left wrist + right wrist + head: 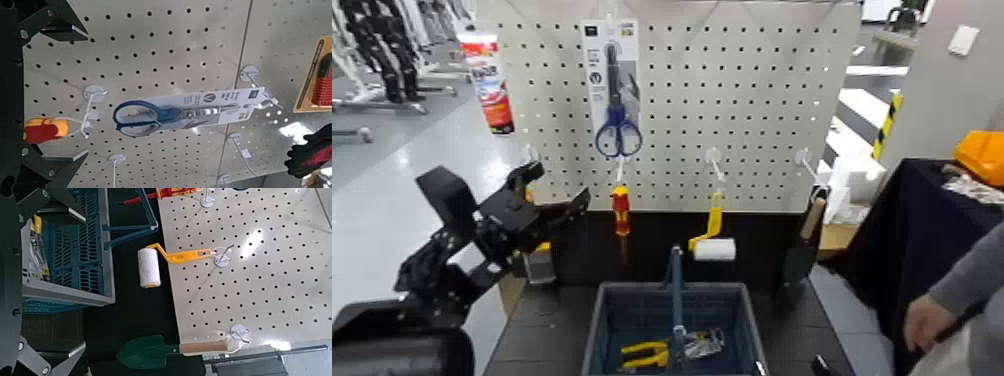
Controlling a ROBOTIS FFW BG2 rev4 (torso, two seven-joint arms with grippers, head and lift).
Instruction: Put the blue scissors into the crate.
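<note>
Hanging on pegboard point(752, 90), blue scissors point(613, 90) up-right of left gripper point(554, 213), open, empty.

glossy card blue scissors point(617, 110), slatted plastic crate point(604, 320)

card print point(598, 62) too small (illegible), person point(954, 300) cut off

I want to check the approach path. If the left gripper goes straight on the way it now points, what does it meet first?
Most likely the blue scissors: the left wrist view, looking past the open fingers, centres on their card hanging on the pegboard. The left gripper seems well short of it, though depth is unclear.
</note>
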